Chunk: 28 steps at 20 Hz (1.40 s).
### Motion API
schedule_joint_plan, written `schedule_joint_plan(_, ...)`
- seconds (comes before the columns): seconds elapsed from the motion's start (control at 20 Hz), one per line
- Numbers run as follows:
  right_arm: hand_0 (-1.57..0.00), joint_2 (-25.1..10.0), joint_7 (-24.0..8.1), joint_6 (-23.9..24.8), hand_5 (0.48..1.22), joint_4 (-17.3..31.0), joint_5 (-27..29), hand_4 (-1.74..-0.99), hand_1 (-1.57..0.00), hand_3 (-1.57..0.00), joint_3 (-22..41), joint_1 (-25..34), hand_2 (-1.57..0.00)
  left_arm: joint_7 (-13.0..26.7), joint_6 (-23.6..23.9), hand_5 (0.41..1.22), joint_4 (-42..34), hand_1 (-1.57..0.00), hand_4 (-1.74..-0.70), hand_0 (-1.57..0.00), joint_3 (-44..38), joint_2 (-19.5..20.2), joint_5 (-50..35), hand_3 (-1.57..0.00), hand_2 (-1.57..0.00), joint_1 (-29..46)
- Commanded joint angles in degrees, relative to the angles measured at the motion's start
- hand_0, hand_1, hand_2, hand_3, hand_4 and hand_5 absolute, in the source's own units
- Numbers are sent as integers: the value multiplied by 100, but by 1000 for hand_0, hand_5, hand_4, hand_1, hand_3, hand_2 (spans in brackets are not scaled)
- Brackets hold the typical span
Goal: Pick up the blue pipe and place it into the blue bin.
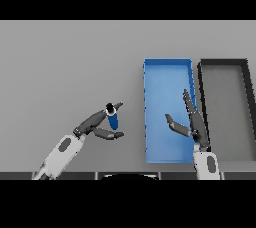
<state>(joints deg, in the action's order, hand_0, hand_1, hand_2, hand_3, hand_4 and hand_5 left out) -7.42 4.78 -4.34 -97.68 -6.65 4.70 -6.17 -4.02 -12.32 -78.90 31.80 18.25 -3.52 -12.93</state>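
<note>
Grasp step: my left hand (100,124) fingers are open around the blue pipe (112,120). Right hand (192,122) spread above the blue bin (167,67). Next I lift and carry it toward the blue bin.

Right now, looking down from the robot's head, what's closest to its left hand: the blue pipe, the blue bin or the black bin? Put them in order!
From the left hand:
1. Blue pipe, between its fingers.
2. Blue bin, to the right.
3. Black bin, farthest right, beyond the blue one.
</note>
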Motion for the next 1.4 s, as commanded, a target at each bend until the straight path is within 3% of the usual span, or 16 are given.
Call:
schedule_joint_plan(0.0, 1, 15, -22, -1, 598, 38, -7, -1264, 1, 1, 9, 26, 1, -95, -19, 459, 35, 1, -1081, 1, 1, -106, -63, 1, 1, -3)
schedule_joint_plan(0.1, 1, 64, -34, 14, 600, 90, -13, -1267, 1, 1, 26, 114, 1, -206, -79, 507, 189, 1, -1109, 1, -39, -287, -196, -18, -19, -75)
schedule_joint_plan(0.2, 1, 69, 54, 35, 600, 101, -49, -1261, 1, 1, 31, 25, 1, -300, -79, 607, 313, -160, -1208, -17, -161, -434, -392, -255, -290, -63)
schedule_joint_plan(0.25, 1, 57, 104, 16, 600, 56, -52, -1260, 1, 1, 42, -4, 1, -216, -76, 730, 361, -348, -1253, -187, -201, -602, -526, -519, -481, -137)
schedule_joint_plan(0.35, 1, -2, 82, -9, 605, 21, -14, -1259, 1, 1, 3, 2, 1, -223, 92, 906, 396, -788, -1419, -668, -226, -735, -536, -875, -873, -42)
schedule_joint_plan(0.45, 1, 41, -10, 14, 611, 34, -16, -1262, 1, 1, 20, 71, 1, -313, 126, 1020, 377, -1070, -1532, -993, -234, -773, -531, -1102, -1124, 39)
schedule_joint_plan(0.55, 1, 23, 58, -9, 614, -28, 4, -1260, 1, 1, 21, 26, 1, -449, 277, 1092, 338, -1250, -1604, -1201, -143, -808, -374, -1215, -1285, 58)
schedule_joint_plan(0.75, 1, 5, -59, -11, 622, 85, 1, -1250, 1, 1, -6, 179, 1, -621, 450, 1168, 238, -1440, -1679, -1420, -29, -897, -214, -1365, -1454, -1)
schedule_joint_plan(0.9, 1, 48, 75, 11, 627, 107, -79, -1248, 1, 1, 52, 76, 1, -847, 453, 1194, -199, -1504, -1706, -1493, -23, -869, -317, -1415, -1511, 7)
schedule_joint_plan(1.05, 1, -24, 6, 38, 629, 104, -120, -1228, 1, 1, 9, 107, 1, -741, 396, 1207, -604, -1537, -1717, -1531, 27, -888, -416, -1439, -1540, -150)
schedule_joint_plan(1.35, 1, -21, 176, 29, 640, 47, -155, -1208, 1, 1, 40, 0, 1, 51, 277, 1217, -1142, -1562, -1726, -1561, 130, -872, -624, -1445, -1563, -447)
